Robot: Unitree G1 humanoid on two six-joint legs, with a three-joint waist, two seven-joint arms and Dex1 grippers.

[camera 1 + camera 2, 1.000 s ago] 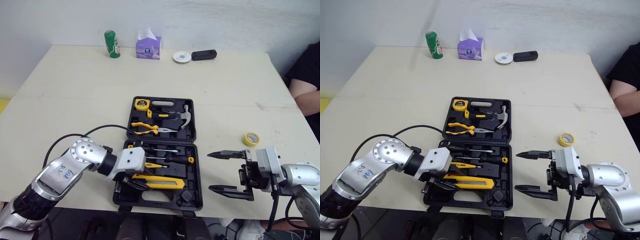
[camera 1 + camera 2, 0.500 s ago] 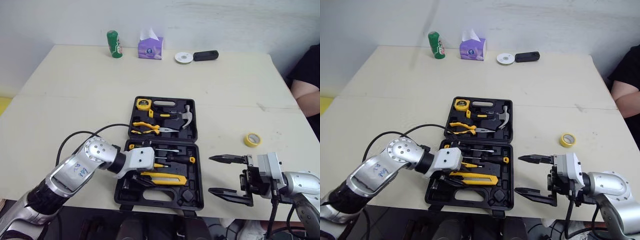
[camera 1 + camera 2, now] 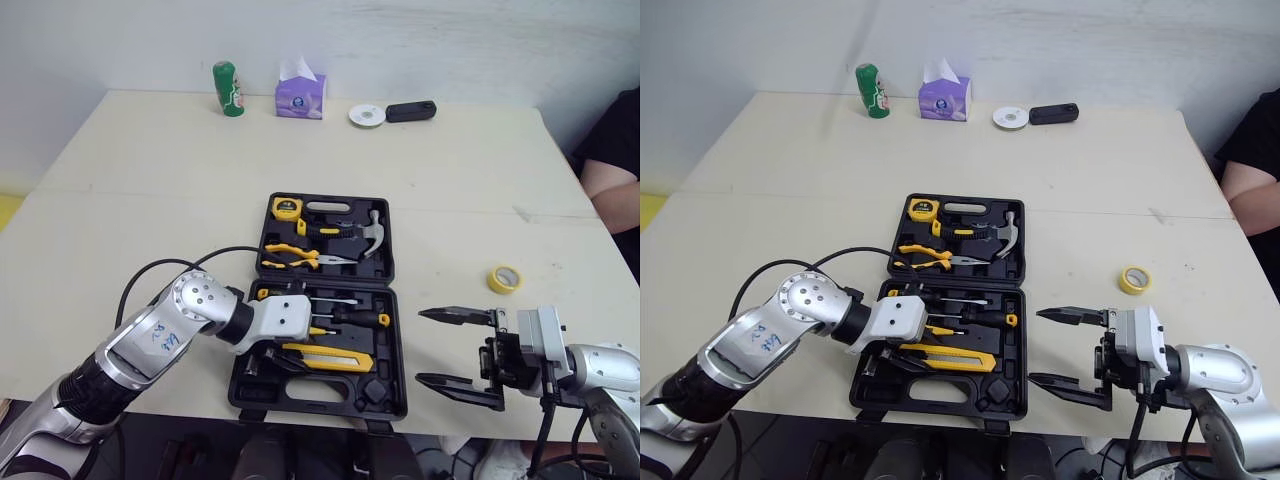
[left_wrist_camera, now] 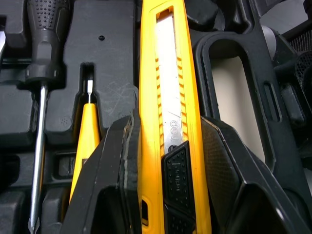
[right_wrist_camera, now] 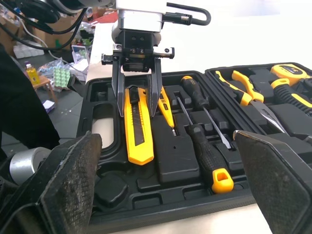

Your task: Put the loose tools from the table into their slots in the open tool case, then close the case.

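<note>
Inside the tool case (image 3: 300, 392), the utility knife (image 3: 330, 358) is clasped by the left pincer (image 5: 138, 108), long axis along its slot. Right of the case, the tape roll (image 3: 503, 278) is left nearest the wide-open, empty right pincer (image 3: 420, 346).

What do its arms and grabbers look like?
The left arm and right arm are silver with rounded joints. The left bears a handwritten label and looping black cable. The left tool and right tool each have two black fingers on a pale block.

tool case (image 3: 386, 394): open, flat | yellow utility knife (image 3: 330, 357): near half, seemingly slotted
</note>
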